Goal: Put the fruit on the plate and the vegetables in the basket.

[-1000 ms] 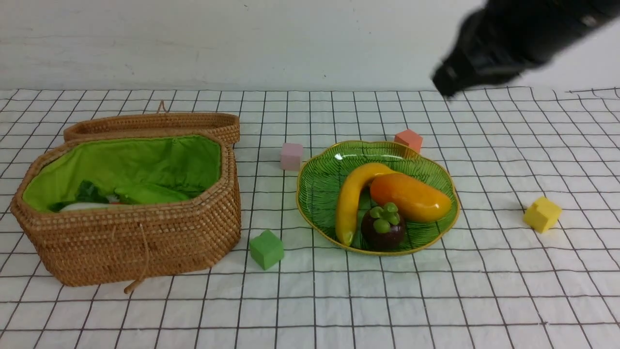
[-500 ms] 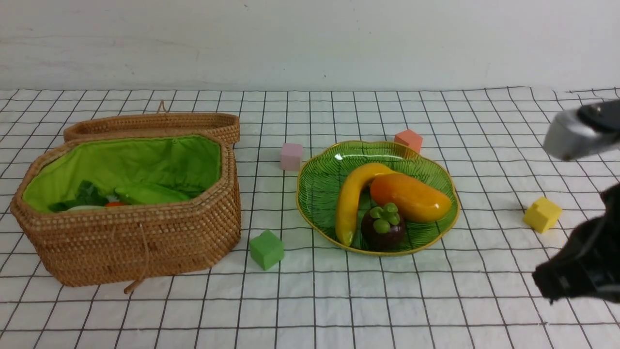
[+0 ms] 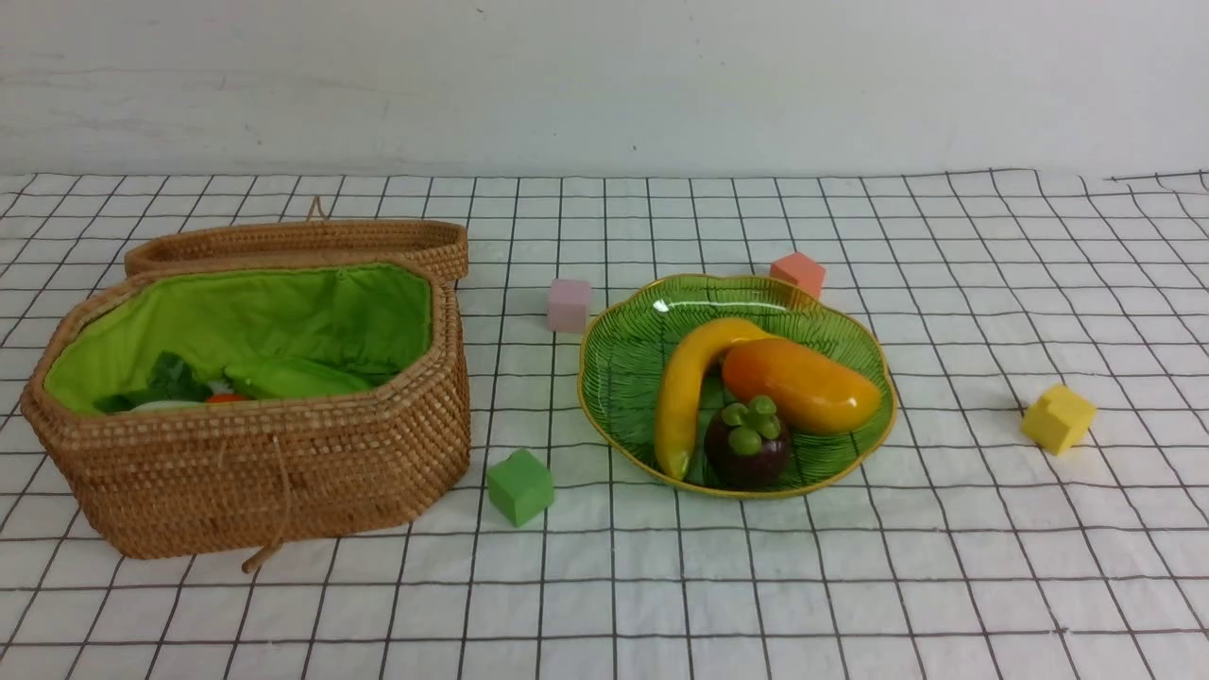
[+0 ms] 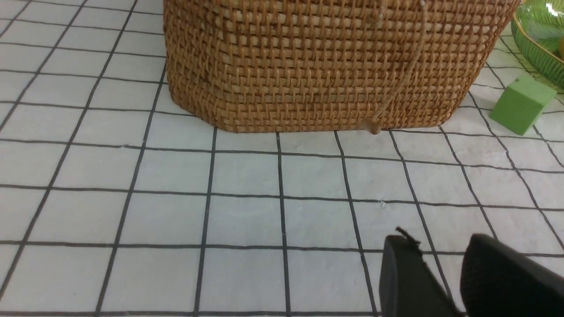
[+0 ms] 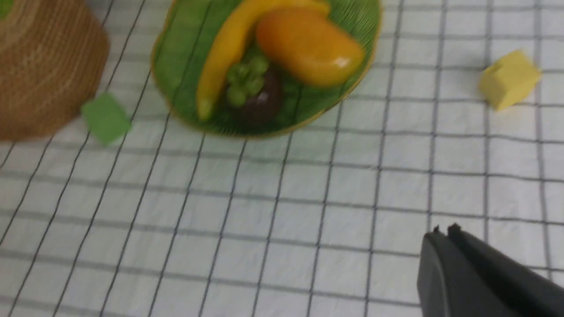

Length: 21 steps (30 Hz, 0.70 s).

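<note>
The left end effector point(image 4: 440, 246), slightly spread and empty, hangs near the basket point(image 4: 317, 66) ahead holding the vegetables point(image 3: 283, 378), while the right end effector point(image 5: 445, 232), pressed together, has the plate point(image 5: 183, 61) with banana point(image 5: 229, 44), mango point(image 5: 308, 46) and mangosteen point(image 5: 260, 102) ahead.

The banana point(image 3: 685, 392), mango point(image 3: 803, 382) and mangosteen point(image 3: 748, 444) lie on the plate point(image 3: 623, 378), with the open basket point(image 3: 283, 463) well to its left.

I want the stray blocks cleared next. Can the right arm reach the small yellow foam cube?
Probably yes: the yellow foam cube stands alone on the checked white cloth on that arm's side, nothing over it. The right fingers are shut, holding nothing.
</note>
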Available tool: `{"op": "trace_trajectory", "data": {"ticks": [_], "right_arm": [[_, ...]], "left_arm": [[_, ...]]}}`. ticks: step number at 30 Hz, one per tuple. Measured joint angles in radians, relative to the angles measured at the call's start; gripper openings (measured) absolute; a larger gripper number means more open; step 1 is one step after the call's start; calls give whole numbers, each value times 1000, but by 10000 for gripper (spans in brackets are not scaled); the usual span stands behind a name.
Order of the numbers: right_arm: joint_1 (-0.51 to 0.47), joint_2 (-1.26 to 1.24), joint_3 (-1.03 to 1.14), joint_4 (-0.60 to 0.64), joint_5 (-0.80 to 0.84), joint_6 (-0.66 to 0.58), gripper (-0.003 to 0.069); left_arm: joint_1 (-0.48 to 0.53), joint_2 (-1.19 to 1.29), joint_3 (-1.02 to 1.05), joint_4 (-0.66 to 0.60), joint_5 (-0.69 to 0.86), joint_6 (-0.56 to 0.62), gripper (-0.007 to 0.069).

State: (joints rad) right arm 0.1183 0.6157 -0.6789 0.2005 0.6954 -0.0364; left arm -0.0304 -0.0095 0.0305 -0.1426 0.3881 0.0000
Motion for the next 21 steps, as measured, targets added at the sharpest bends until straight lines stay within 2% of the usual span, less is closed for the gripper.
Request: {"op": "trace_trajectory", "data": {"ticks": [5,10,16,21], "right_arm": [[-126,-321,383,-55,-261,8,3],[-203,-569,669,-62,-344,9,5],[-250,-625,692,-67,-303,12,12],[-251,-625,692,-67,-303,12,16]], "left_arm": [[0,0,0,0,0,0,200],[0,0,0,0,0,0,200],[0,0,0,-1,2,0,203],[0,0,0,-1,1,0,206]]}}
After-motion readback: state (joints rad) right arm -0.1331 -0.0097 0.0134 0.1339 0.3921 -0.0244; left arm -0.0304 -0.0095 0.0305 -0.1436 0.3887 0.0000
